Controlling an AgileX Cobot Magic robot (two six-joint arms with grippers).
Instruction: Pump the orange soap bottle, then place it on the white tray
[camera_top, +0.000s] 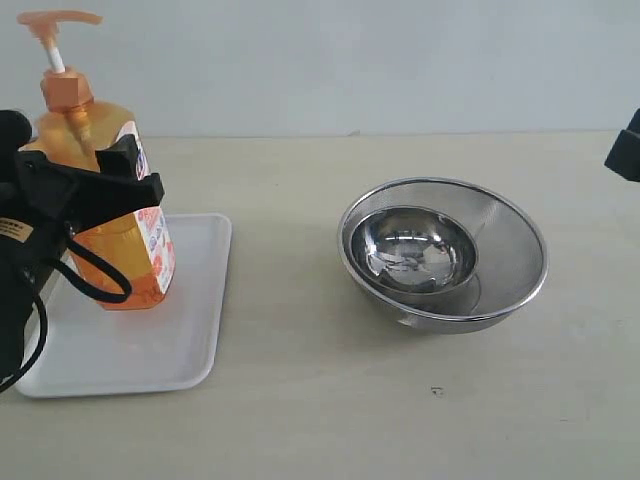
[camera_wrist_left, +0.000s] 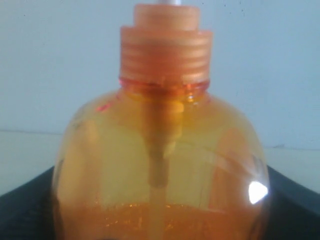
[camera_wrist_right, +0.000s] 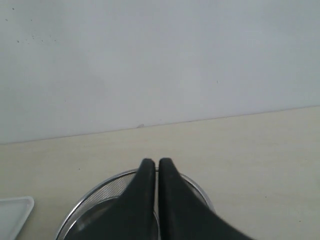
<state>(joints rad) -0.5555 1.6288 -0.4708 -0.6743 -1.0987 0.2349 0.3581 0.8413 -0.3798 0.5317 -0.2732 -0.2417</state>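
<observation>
1. orange soap bottle (camera_top: 122, 252): approx. upright, slight lean, base at far part of white tray (camera_top: 195, 300); resting or just above, can't tell. Pump head (camera_top: 55, 20) up on white stem (camera_top: 57, 58). Label (camera_top: 158, 245) faces right in ext. view.
2. left gripper (camera_top: 105, 175): jaws part-open, clamped round bottle's upper body.
3. right gripper (camera_wrist_right: 154, 164): jaws pressed together, holds nothing; at ext. view's right edge.
4. small steel bowl (camera_top: 415, 250): nested in mesh bowl (camera_top: 510, 255), on table (camera_top: 300, 400), well apart from tray.
</observation>
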